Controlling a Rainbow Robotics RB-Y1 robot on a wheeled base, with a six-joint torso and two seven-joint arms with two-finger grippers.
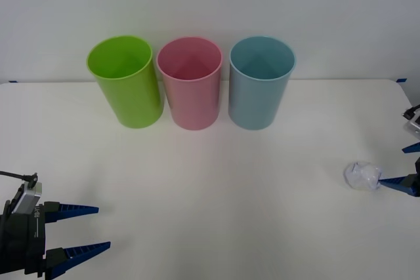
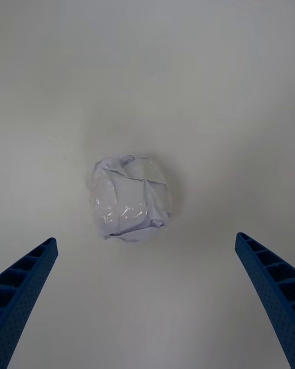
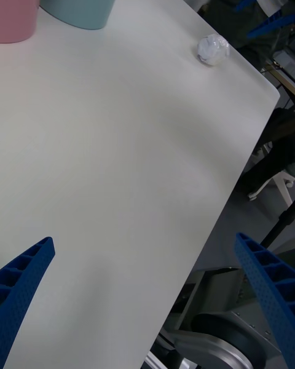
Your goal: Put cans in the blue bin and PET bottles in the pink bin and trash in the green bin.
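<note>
1. Right gripper (image 2: 147, 301) spread wide, empty, closing in on trash wad (image 2: 132, 200) near table's right edge
2. Left gripper (image 1: 88, 229) parked front-left, also spread
3. Risk: light wad skids off edge if a finger nudges it; green bin (image 1: 125, 80) sits far left

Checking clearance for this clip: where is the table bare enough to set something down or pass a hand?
Bare: the wide middle between the bins and the left gripper. Crowded: the back row, green bin, pink bin and blue bin nearly touching, and around the trash by the open right gripper.

Bright, even light; soft shadows
</note>
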